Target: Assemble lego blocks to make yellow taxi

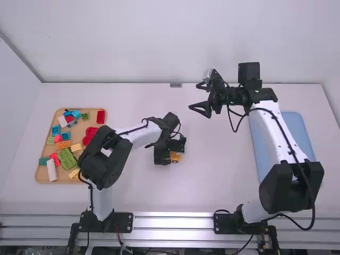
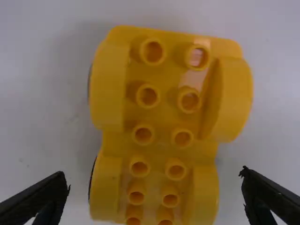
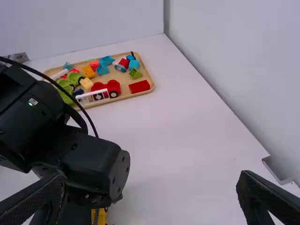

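- Yellow car base lies below your left end effector, in the span between its fingers, touching neither.
- Its long axis runs roughly crosswise to the line the fingers close along, slightly askew, so closing should pinch it side to side; a small turn may square your grip.
- Your left end effector is clearly the nearer; its fingers stand apart, clamped on nothing.
- Your right end effector also has its fingers apart and empty; from it, the base lies leftward and back toward the arm mounts.
- You have the pale counter under the base.
- Left of your left end effector, a wooden tray holds loose blocks.
- Right of your right end effector lies a light blue mat; beyond both rises a plain wall.
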`<state>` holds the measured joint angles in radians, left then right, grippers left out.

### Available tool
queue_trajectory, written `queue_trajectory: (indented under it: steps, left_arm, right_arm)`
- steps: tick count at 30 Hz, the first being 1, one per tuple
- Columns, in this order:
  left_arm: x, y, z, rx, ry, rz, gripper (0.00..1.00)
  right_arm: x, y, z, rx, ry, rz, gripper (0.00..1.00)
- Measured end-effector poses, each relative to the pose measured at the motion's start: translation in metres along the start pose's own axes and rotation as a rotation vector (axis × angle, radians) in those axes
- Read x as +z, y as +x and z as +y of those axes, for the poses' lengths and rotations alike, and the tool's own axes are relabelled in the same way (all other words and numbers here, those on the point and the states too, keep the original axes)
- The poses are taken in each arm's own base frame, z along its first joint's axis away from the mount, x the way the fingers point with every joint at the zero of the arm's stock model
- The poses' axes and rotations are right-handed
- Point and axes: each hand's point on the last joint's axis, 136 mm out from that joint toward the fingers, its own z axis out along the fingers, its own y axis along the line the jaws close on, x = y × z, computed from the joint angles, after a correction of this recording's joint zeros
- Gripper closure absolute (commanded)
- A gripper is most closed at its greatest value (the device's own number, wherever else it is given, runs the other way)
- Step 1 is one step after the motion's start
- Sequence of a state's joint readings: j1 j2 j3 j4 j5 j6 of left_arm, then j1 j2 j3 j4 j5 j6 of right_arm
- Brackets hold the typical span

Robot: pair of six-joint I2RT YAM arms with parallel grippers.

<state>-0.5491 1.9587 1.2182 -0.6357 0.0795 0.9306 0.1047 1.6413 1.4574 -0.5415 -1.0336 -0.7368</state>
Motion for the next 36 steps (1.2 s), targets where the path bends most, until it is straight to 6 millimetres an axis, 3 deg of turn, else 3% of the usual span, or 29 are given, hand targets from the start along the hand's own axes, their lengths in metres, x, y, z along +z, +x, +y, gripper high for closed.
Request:
queue_trajectory:
  steps: [6,11,15,18,22,27,31,36]
  left_arm:
    - [-0.016,-0.006,0.015,-0.07,-0.036,-0.015,0.01]
    - [-0.05,0.004,0.041,-0.215,-0.124,-0.079,0.01]
    - [-0.104,0.035,0.084,-0.457,-0.279,-0.191,0.01]
    - [-0.153,0.073,0.108,-0.712,-0.397,-0.279,0.01]
    - [-0.19,0.123,0.107,-1.036,-0.485,-0.3,0.01]
    - [-0.216,0.177,0.089,-1.457,-0.608,-0.259,0.01]
    - [-0.231,0.213,0.078,-1.705,-0.709,-0.246,0.01]
    - [-0.233,0.241,0.071,-1.883,-0.711,-0.262,0.01]
  right_arm:
    - [0.0,0.0,0.0,-0.003,0.0,-0.001,0.02]
    - [0.001,-0.001,0.001,-0.007,-0.002,-0.001,0.02]
    - [0.001,-0.002,0.001,-0.01,-0.003,-0.006,0.02]
    - [0.002,-0.002,0.002,-0.012,-0.007,-0.006,0.02]
    - [0.01,-0.007,0.008,-0.035,-0.027,-0.01,0.02]
    - [0.021,-0.013,0.018,-0.062,-0.056,-0.015,0.02]
    - [0.03,-0.016,0.028,-0.098,-0.088,-0.017,0.02]
    - [0.046,-0.023,0.045,-0.165,-0.13,-0.018,0.02]
